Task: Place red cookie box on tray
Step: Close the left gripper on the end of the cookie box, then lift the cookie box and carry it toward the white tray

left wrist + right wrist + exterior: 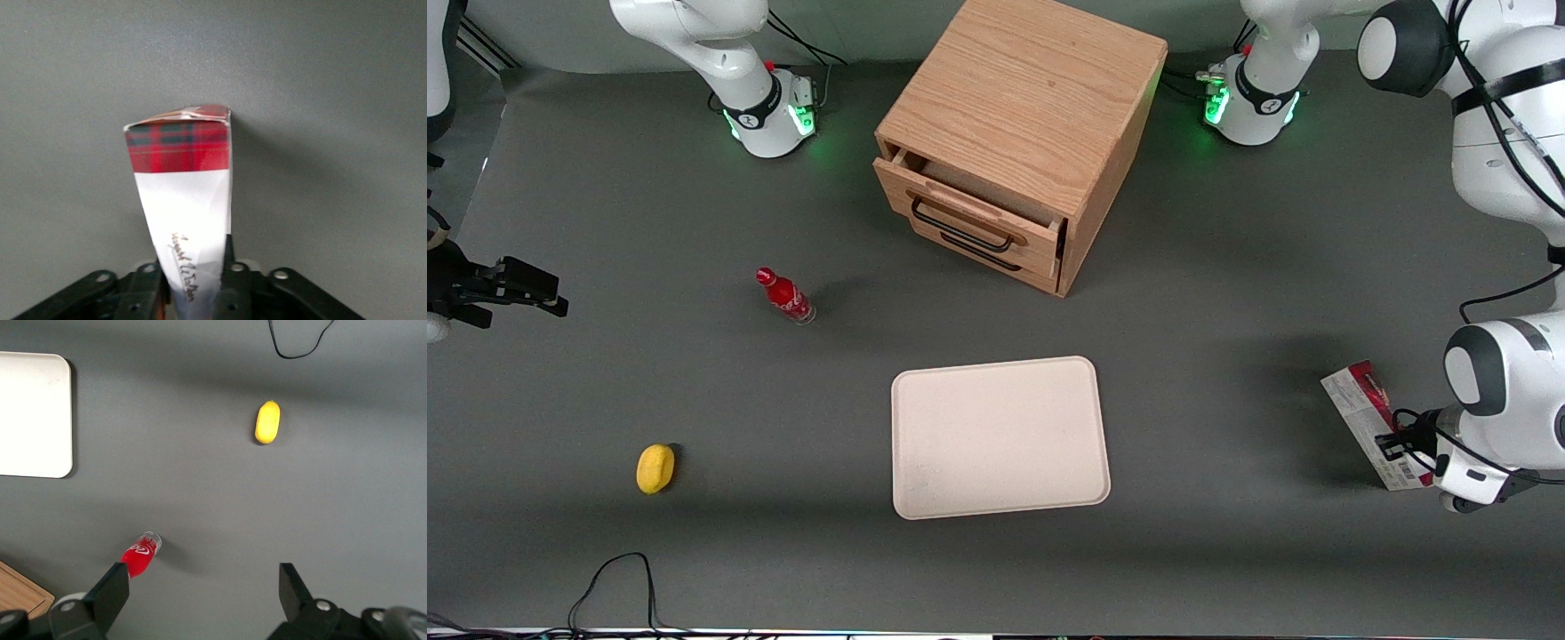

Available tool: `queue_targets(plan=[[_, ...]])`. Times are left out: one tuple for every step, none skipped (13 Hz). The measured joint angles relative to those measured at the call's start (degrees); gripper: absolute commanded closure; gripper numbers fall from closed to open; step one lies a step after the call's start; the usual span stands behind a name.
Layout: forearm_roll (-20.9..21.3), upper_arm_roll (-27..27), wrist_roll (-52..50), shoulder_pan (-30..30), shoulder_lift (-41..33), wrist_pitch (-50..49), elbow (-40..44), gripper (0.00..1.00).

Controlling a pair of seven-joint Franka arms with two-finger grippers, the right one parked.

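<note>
The red cookie box point(1360, 404) is at the working arm's end of the table, its grey-white barcode side facing up in the front view. My left gripper point(1402, 443) is shut on the end of the box nearer the front camera. In the left wrist view the box point(181, 193) runs away from the gripper point(193, 288), its white face and red tartan end showing, with a finger pressed on each side. The beige tray point(1000, 436) lies flat mid-table with nothing on it, well apart from the box toward the parked arm's end. Its corner point(33, 413) shows in the right wrist view.
A wooden drawer cabinet point(1018, 133) stands farther from the front camera than the tray, its top drawer slightly open. A small red bottle point(785, 296) and a yellow fruit point(655, 468) sit toward the parked arm's end. A black cable point(614, 578) loops near the front edge.
</note>
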Motion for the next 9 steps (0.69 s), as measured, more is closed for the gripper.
queue_targets(plan=[[0.0,0.0,0.16,0.01,0.0,0.0,-0.02,1.0],[0.0,0.0,0.26,0.01,0.0,0.0,-0.04,1.0],[0.0,-0.02,0.38,-0.02,0.0,-0.18,-0.03,1.0],[0.01,-0.1,0.48,-0.13,-0.03,-0.48,0.0,1.0],[0.04,-0.17,0.59,-0.37,-0.3,-1.42,0.11,1.0],[0.09,-0.24,0.85,-0.64,-1.08,-3.22,0.25,1.0],[0.12,-0.35,1.49,-0.92,-2.52,-5.7,0.45,1.0],[0.12,-0.41,2.28,-1.28,-4.53,-8.8,0.82,1.0],[0.12,-0.44,2.97,-1.74,-7.17,-12.45,1.21,1.0]])
